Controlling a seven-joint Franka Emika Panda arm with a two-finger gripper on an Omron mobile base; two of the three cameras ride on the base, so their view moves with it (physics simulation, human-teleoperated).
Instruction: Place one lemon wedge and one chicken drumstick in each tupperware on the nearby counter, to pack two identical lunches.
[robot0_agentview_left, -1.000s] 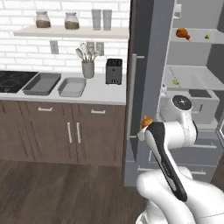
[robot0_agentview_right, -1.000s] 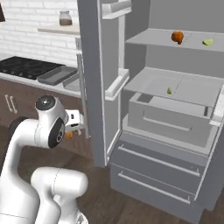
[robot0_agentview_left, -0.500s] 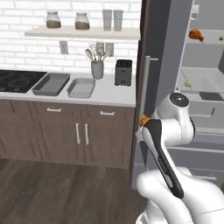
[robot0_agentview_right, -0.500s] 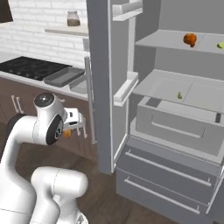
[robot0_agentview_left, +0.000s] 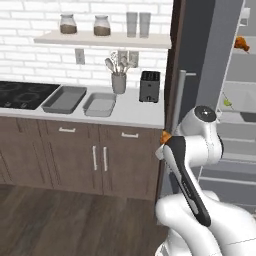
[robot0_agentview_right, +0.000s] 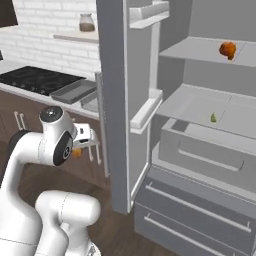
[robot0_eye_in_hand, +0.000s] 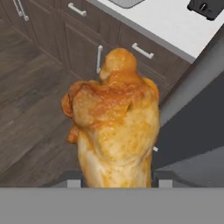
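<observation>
Gripper: the gripper (robot0_eye_in_hand: 117, 177) pinches the golden chicken drumstick (robot0_eye_in_hand: 114, 131), carried low beside the open fridge door (robot0_agentview_right: 117, 100).
Targets: the darker tupperware (robot0_agentview_left: 64, 99) and lighter tupperware (robot0_agentview_left: 100, 104) sit side by side on the counter (robot0_agentview_left: 137, 111), left of the arm.
Risk: the glossy meat could slip in transit, or clip the counter edge.
Still in fridge: the second drumstick (robot0_agentview_right: 227, 49); a lemon wedge (robot0_agentview_right: 213, 118).
Hidden: fingertips, behind the meat.

— What do you see on the counter (robot0_agentview_left: 130, 112)?
— Going right from the black hob (robot0_agentview_left: 22, 94) set into it: the darker tupperware (robot0_agentview_left: 64, 99), the lighter tupperware (robot0_agentview_left: 100, 104), a utensil holder (robot0_agentview_left: 118, 82) toward the wall, then the toaster (robot0_agentview_left: 149, 86).

— And the fridge shelves?
— A chicken drumstick (robot0_agentview_right: 227, 50) lies on the upper shelf (robot0_agentview_right: 200, 50); a lemon wedge (robot0_agentview_right: 213, 117) on the shelf below (robot0_agentview_right: 190, 107).
</observation>
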